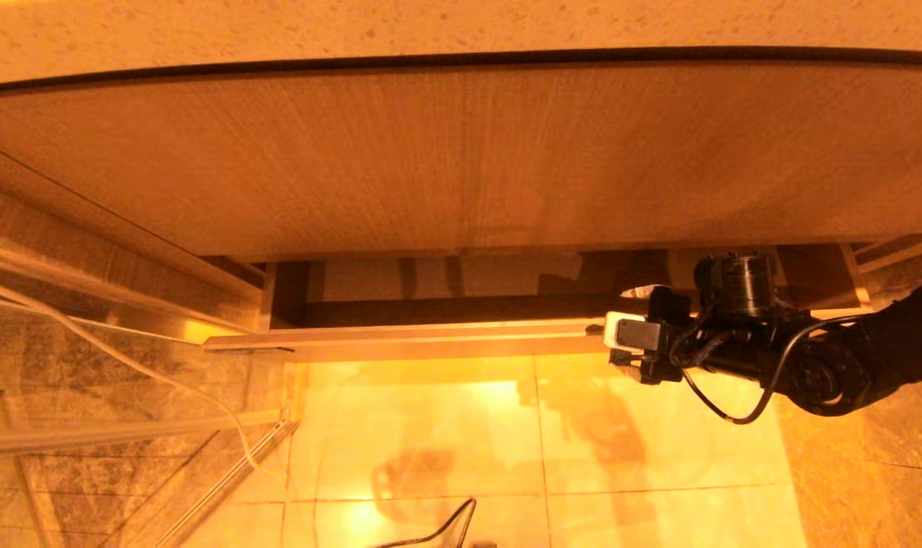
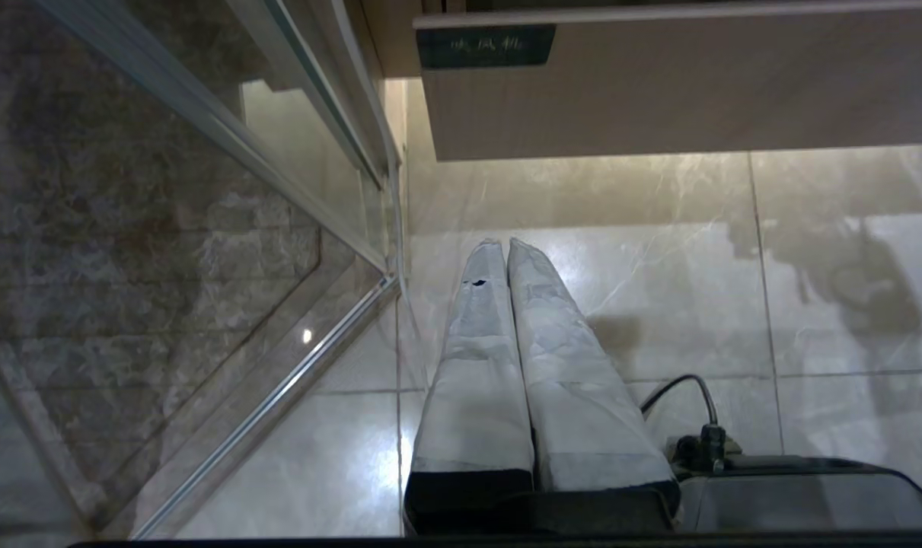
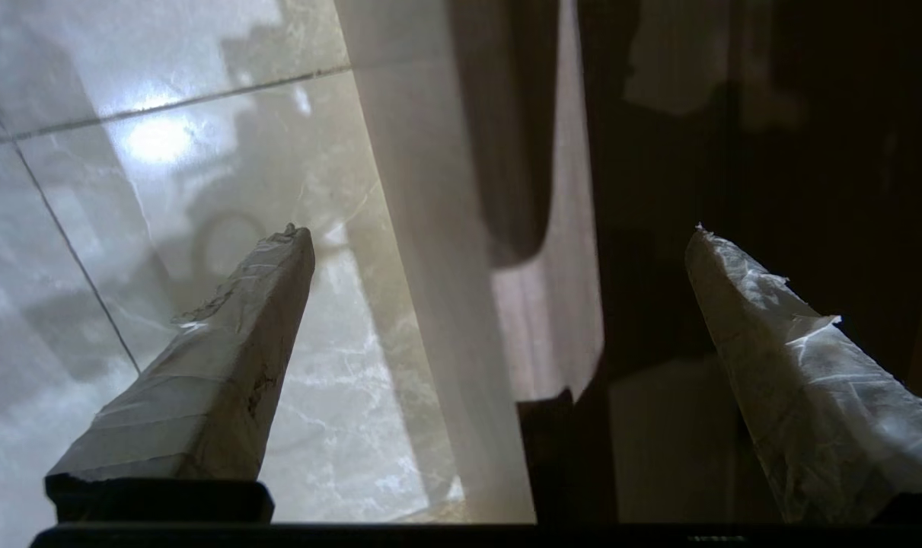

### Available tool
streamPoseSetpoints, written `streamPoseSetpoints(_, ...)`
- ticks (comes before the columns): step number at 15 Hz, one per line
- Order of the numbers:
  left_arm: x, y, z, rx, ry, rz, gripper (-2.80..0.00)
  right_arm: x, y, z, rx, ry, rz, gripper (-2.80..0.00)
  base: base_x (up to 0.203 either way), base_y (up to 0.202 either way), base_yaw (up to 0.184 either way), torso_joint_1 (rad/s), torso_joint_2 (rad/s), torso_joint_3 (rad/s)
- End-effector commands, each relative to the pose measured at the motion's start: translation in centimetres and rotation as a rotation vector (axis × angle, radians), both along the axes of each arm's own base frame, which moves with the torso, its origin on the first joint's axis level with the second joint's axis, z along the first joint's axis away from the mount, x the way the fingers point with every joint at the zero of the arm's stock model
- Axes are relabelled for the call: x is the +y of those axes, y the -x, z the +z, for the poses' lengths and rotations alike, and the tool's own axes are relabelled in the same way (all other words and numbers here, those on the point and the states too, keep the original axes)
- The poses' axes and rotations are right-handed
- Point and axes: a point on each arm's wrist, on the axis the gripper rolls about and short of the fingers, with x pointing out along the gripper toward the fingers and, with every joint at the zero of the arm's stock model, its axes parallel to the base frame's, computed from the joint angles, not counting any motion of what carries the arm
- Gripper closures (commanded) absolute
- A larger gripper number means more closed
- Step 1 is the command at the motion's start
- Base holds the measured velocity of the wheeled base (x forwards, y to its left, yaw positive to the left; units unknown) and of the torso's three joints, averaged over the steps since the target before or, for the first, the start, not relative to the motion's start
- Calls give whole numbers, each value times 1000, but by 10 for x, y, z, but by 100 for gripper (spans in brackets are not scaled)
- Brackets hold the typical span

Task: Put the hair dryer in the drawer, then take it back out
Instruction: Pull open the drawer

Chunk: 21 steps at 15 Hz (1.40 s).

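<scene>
At the far left of the head view a white cable (image 1: 126, 358) trails down past the glass shower partition (image 1: 224, 464) onto the glossy tiled floor (image 1: 430, 441). The left claw (image 2: 499, 243) shows only in its own wrist view, hanging low over the floor tiles next to the glass partition, its two tape-wrapped fingers (image 2: 476, 358) pressed together with nothing between them. In that view a wood-grain front with a small dark label (image 2: 485, 46) sits ahead of it.

Across the middle of the head view, under the speckled tabletop (image 1: 430, 30) and the tall wood-grain panel (image 1: 461, 160), the drawer (image 1: 400, 339) stands pulled out, its narrow front edge running level above the floor. Its inside is dark and shadowed; the hair dryer cannot be made out anywhere in these views, so its place cannot be told.

At the right end of the drawer front is the right claw (image 1: 630, 327), reaching in from the right edge on its black arm with looping cables. It is spread wide and grips nothing. In the right wrist view its fingers (image 3: 224, 358) stand far apart, one over the pale floor tiles, the other over the dark interior, so the claw (image 3: 499, 236) straddles the drawer's front edge (image 3: 438, 304). Whether either finger touches the wood cannot be told.
</scene>
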Motion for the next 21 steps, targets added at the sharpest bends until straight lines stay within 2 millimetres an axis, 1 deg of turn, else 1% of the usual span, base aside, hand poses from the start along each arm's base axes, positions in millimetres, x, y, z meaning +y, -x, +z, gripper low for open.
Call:
streamPoseSetpoints(1,0,0,0,-1,0,0,0,-2,7,11,-5,33,13,-280,0,0,0,0,0,0)
streamPoseSetpoints(4,0,0,0,-1,0,0,0,-6,11,19,-11,105,-84,-280,0,0,0,0,0,0)
streamPoseSetpoints(7,0,0,0,-1,0,0,0,-5,14,28,0,138,-126,-280,0,0,0,0,0,0)
streamPoseSetpoints(12,0,0,0,-1,0,0,0,-4,37,43,45,157,-102,-280,0,0,0,0,0,0)
streamPoseSetpoints(14,0,0,0,-1,0,0,0,-3,47,45,61,166,-92,-280,0,0,0,0,0,0)
streamPoseSetpoints(17,0,0,0,-1,0,0,0,-1,59,49,68,208,-132,-280,0,0,0,0,0,0)
streamPoseSetpoints(20,0,0,0,-1,0,0,0,-4,68,50,99,224,-137,-280,0,0,0,0,0,0)
streamPoseSetpoints(21,0,0,0,-1,0,0,0,-5,72,54,95,219,-134,-280,0,0,0,0,0,0)
